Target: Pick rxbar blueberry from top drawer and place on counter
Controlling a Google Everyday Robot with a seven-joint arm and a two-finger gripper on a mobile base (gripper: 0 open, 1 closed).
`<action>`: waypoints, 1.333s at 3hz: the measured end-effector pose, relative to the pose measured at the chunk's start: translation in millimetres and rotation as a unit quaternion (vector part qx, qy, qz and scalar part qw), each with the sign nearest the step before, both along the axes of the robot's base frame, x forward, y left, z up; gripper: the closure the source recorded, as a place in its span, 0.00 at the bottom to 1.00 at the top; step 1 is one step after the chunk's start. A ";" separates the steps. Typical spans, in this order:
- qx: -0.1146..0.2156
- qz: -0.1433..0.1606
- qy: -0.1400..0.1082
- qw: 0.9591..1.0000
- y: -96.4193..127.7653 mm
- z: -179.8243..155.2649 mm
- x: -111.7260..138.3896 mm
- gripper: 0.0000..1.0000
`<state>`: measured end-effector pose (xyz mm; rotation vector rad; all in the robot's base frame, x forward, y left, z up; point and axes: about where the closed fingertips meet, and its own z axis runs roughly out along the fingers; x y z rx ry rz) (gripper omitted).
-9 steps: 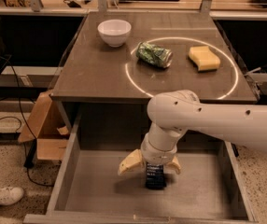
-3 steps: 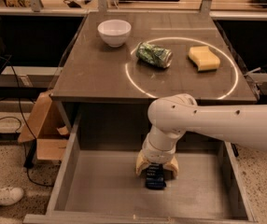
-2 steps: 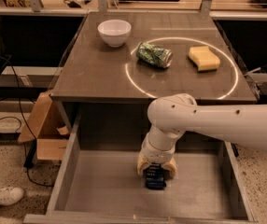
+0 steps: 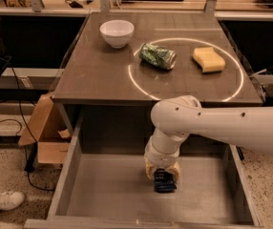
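Note:
The top drawer (image 4: 103, 194) is pulled open below the counter (image 4: 98, 75), which bears a bright white ring. My gripper (image 4: 163, 174) reaches down into the drawer from the white arm at the right. Its tan fingers are closed around the rxbar blueberry (image 4: 164, 182), a dark navy bar that sticks out below them near the drawer floor. I cannot tell whether the bar still touches the floor.
On the counter stand a white bowl (image 4: 117, 33), a dented green can (image 4: 157, 56) and a yellow sponge (image 4: 208, 59). A cardboard box (image 4: 43, 132) sits on the floor left of the drawer. A shoe (image 4: 0, 202) shows at bottom left.
The gripper's fingers, spread wide over the bar three seconds ago, have closed onto it. Since one second ago the bar has shifted slightly right.

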<state>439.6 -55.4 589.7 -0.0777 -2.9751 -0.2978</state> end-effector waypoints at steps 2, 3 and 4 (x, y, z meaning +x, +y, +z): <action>0.000 0.000 0.000 1.000 0.0 9.2 0.0 1.00; 0.036 -0.016 -0.035 0.999 -11.9 26.4 -3.0 1.00; 0.069 -0.030 -0.106 0.992 -60.7 110.2 -15.4 1.00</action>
